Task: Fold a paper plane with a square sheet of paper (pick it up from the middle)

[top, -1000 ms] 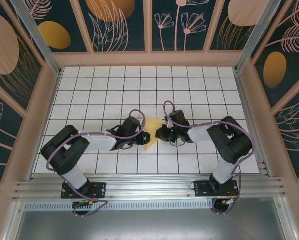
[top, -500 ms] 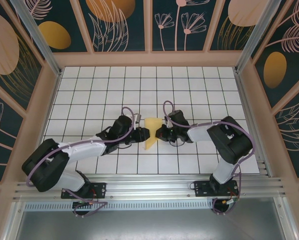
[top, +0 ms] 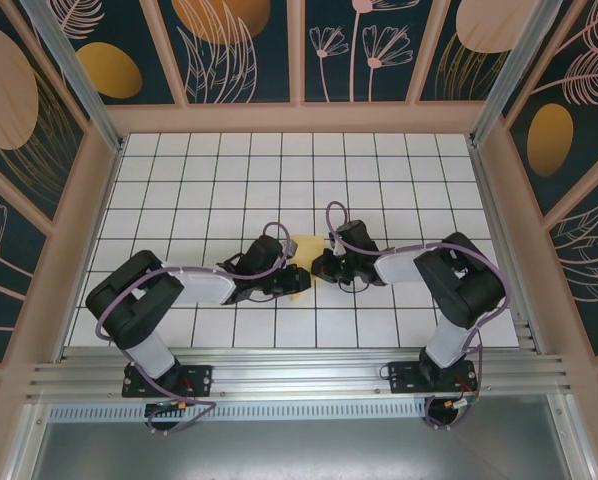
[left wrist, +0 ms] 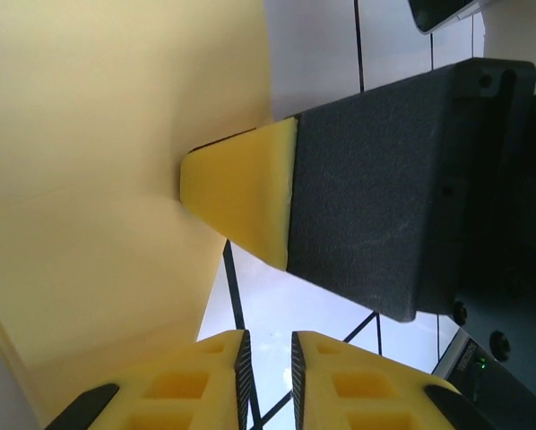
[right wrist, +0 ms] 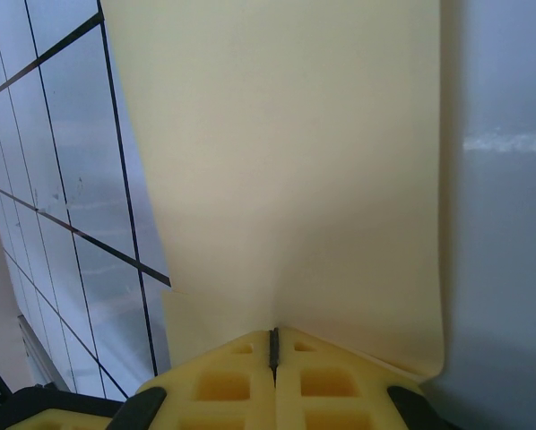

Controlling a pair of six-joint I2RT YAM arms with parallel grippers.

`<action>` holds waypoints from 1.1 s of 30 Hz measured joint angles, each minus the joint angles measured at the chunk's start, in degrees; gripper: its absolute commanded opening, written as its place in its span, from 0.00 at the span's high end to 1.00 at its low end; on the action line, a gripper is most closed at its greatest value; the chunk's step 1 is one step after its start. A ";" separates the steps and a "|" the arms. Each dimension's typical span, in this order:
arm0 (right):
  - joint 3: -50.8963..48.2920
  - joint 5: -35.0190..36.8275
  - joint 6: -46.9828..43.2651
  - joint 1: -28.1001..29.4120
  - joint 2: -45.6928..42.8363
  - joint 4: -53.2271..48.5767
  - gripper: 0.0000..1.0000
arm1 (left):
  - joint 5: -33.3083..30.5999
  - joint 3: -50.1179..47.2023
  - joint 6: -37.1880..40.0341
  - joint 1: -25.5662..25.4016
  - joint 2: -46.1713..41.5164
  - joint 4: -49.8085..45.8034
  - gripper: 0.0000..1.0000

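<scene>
Top external view: the square sheet of paper (top: 304, 248) is seen near the middle of the tiled table (top: 379, 180), caught between the two arms. It is no longer flat; a pale upper part and a brighter yellow lower edge are shown, with the grippers over its middle. The left gripper (top: 297, 278) is laid in from the left and the right gripper (top: 317, 268) from the right, tips close to each other.

Right wrist view: the right gripper (right wrist: 272, 336) is seen pressed together on the near edge of the paper (right wrist: 295, 161), the yellow pads meeting with only a thin dark seam between. The sheet is spread away from the pads, raised above the grid lines of the table (right wrist: 71, 179).

Left wrist view: the left gripper (left wrist: 266, 339) is noted with its jaws a narrow slit apart; a grid line of the table (left wrist: 313, 45) is seen through the slit, and no paper is seen in it. The paper (left wrist: 116, 134) is spread to the left, creased, its lower part passing behind the left-hand fingertip. A yellow pad (left wrist: 241, 193) of the right gripper is set against the sheet's edge.
</scene>
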 measured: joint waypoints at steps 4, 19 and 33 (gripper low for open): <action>0.02 -0.02 0.00 0.00 0.07 0.02 0.95 | -0.24 0.61 0.15 0.00 0.96 -0.52 0.77; 0.68 0.00 -0.09 0.09 0.50 -0.39 0.95 | -1.73 0.02 1.55 0.00 2.86 -0.94 0.79; 1.18 0.02 -1.07 0.09 0.68 -1.09 0.95 | -2.56 -4.79 1.88 -0.02 -1.84 -0.87 0.76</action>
